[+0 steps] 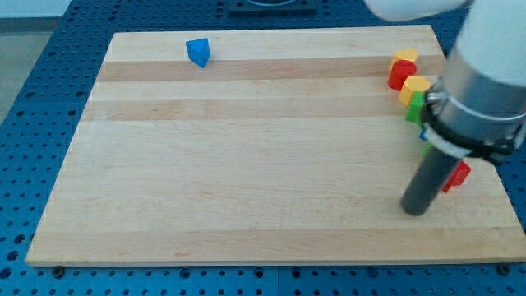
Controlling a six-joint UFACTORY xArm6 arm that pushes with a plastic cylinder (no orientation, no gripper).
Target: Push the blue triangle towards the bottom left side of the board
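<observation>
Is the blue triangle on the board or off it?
On. The blue triangle sits on the wooden board, near the top edge, far from my tip.

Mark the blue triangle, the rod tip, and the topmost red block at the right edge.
blue triangle (198, 52): camera view, centre of its top face.
my tip (416, 210): camera view, very end of the dark rod, far right of the triangle.
red block (400, 76): camera view, its visible red side, under a yellow block.

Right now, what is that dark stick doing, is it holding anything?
My tip: no gripper, holds nothing; it rests on the wooden board near the right-edge blocks, far from the blue triangle block.
</observation>
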